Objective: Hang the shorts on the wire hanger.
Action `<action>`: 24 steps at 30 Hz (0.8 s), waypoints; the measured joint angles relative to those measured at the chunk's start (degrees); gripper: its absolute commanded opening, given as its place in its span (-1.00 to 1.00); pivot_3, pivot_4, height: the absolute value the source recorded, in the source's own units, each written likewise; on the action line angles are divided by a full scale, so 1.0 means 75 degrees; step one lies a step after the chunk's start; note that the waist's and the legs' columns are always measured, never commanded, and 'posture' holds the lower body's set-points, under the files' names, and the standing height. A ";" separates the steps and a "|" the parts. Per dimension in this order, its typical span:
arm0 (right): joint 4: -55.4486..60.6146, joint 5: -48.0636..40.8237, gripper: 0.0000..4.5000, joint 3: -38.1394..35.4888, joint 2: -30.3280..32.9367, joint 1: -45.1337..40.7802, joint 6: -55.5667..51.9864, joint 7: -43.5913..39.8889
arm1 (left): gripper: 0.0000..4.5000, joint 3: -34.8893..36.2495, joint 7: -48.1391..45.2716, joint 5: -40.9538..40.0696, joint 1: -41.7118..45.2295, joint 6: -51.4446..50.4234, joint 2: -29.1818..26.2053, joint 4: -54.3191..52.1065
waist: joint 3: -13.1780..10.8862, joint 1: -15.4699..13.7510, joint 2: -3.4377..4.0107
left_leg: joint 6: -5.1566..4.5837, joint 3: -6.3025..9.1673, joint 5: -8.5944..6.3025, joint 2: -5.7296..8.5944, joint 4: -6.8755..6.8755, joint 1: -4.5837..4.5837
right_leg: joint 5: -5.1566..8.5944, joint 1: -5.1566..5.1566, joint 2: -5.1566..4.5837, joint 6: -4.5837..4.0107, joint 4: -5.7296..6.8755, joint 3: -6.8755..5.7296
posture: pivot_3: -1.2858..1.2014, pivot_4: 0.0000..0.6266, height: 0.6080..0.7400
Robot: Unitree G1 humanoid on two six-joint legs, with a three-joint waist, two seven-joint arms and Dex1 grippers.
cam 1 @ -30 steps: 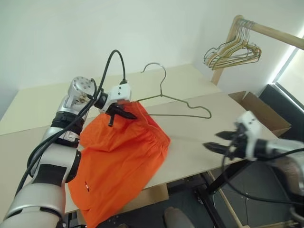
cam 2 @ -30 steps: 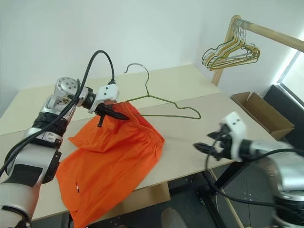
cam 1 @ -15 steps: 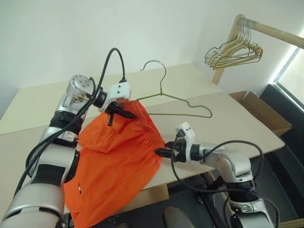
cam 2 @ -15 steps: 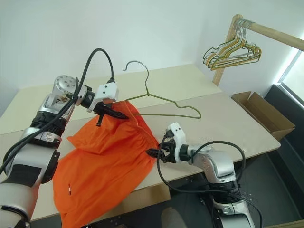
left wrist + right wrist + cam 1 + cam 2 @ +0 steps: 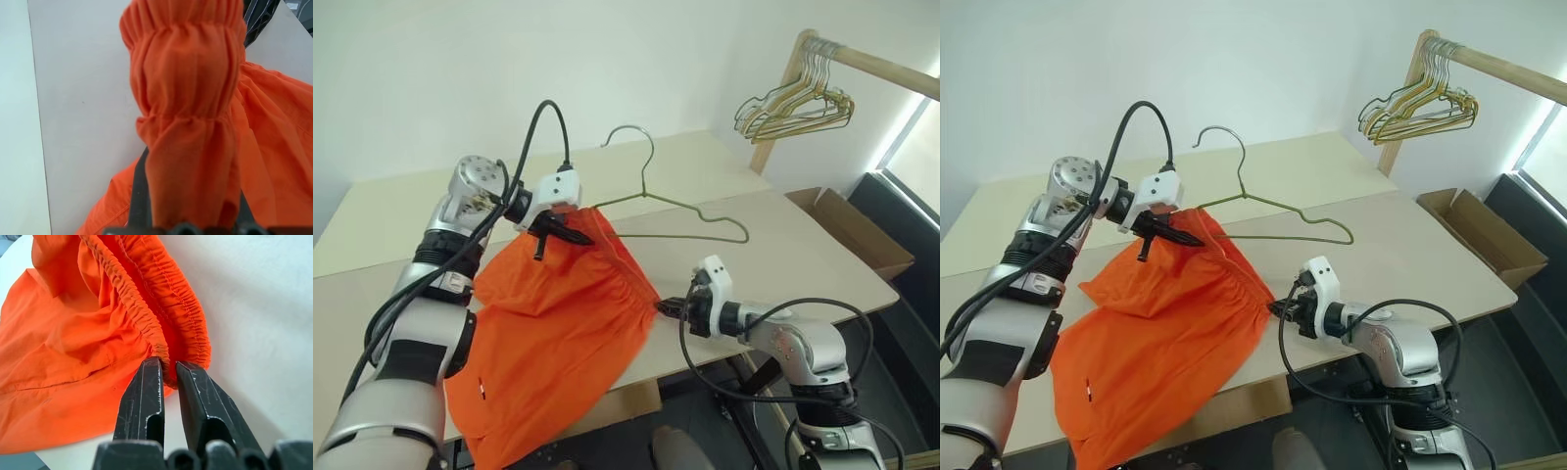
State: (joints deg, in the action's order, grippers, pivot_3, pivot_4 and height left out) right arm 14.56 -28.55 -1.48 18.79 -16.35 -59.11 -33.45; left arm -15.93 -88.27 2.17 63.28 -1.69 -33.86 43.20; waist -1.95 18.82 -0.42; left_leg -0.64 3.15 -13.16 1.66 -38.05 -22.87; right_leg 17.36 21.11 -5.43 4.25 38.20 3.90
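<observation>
Since a second ago, swung in from the far right side to the near corner of the shorts (image 5: pixel 558 323), that right gripper (image 5: pixel 664 307), with its two black fingers (image 5: pixel 146 401) now squeezed nearly together on the bunchy waistband edge, a fold of orange cloth pinched between the tips in the right wrist view. Draped over the front edge of the pale table (image 5: pixel 783 245), those bright orange shorts, with one leg hanging down past the edge and a tiny white mark low on the cloth. Higher and farther back, held up off the table by the left gripper (image 5: pixel 570 235), clamped tight on the other end of the waistband, with the gathered cloth wrapped over its fingers in the left wrist view. Same spot as before for that left gripper. Just past it, the thin wire hanger (image 5: pixel 671 208), one end tucked into the shorts by the left gripper, hook pointing up. Farther off to the right, an open cardboard box (image 5: pixel 847 230) near the table. Farthest back, a bunch of gold and green hangers (image 5: pixel 798 108) on a wooden rail (image 5: pixel 876 67).
</observation>
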 measured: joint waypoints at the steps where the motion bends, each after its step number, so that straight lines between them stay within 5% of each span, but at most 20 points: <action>1: 0.0152 -0.0117 -0.30 -0.0258 -0.0010 0.0121 0.0068 0.0040 | -1.00 0.0002 0.0002 -0.0001 -0.0003 0.0003 0.0004 -0.0001 | 0.0000 -0.0020 0.0000 | 0.0000 0.0000 0.0000 0.0002 0.0000 -0.0002 | 0.0000 0.0000 -0.0003 0.0000 -0.0001 0.0000 | -0.19 -1.00 1.00; 9: 0.0434 -0.0563 0.89 -0.0203 0.0460 0.0802 -0.0116 -0.0169 | -1.00 0.0033 0.0012 -0.0001 -0.0027 0.0011 -0.0009 0.0000 | 0.0000 -0.0077 0.0000 | 0.0000 -0.0001 0.0000 -0.0001 0.0000 0.0003 | -0.0001 -0.0002 0.0004 0.0002 -0.0001 0.0000 | -0.18 -1.00 1.00; 20: -0.1226 -0.0467 0.89 0.0453 -0.0438 0.0077 0.0359 -0.0146 | -1.00 0.0054 0.0005 -0.0001 -0.0019 0.0018 -0.0026 0.0009 | 0.0002 -0.0064 -0.0002 | 0.0001 -0.0002 0.0001 -0.0002 0.0000 0.0009 | -0.0001 -0.0002 0.0007 0.0002 0.0005 0.0002 | -0.18 -1.00 1.00; 24: -0.1792 -0.0351 0.50 0.0591 -0.0698 -0.0339 0.0413 -0.0070 | -1.00 0.0056 0.0005 0.0000 -0.0019 0.0018 -0.0029 0.0013 | 0.0003 -0.0075 -0.0002 | 0.0002 -0.0001 0.0001 0.0000 -0.0001 0.0006 | -0.0002 -0.0002 0.0004 0.0002 0.0005 0.0002 | -0.18 -1.00 1.00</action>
State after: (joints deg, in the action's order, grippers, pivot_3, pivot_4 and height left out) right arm 1.12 -31.18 2.96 13.55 -18.89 -56.01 -33.98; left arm -15.51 -88.24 2.17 63.13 -1.56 -34.07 43.29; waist -1.94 18.26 -0.44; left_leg -0.63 3.14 -13.15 1.66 -38.05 -22.83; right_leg 17.34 21.09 -5.40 4.27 38.23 3.91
